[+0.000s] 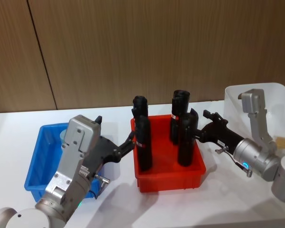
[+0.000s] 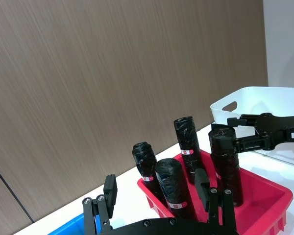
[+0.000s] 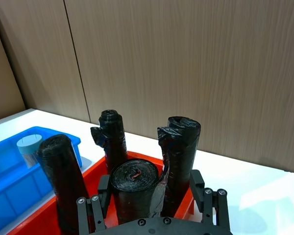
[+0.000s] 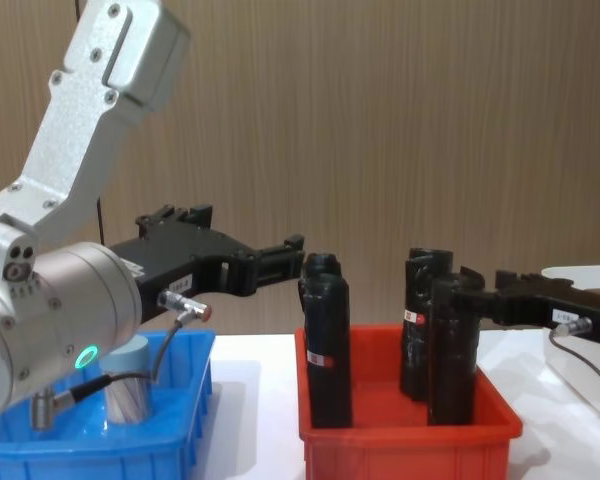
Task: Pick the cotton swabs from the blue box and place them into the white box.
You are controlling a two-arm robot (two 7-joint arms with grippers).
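Cotton swabs tub (image 4: 127, 396) upright, lid up, in blue box (image 4: 185, 420)

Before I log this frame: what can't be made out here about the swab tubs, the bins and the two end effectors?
- Blue box: the left arm hides its inside in the head view; one cotton swabs tub shows in the chest view, any others unknown.
- White box: cut by the head view's edge, so its contents are unseen.
- Right end effector: black rolls mask whether it touches one.
- Left end effector: open, holding nothing.
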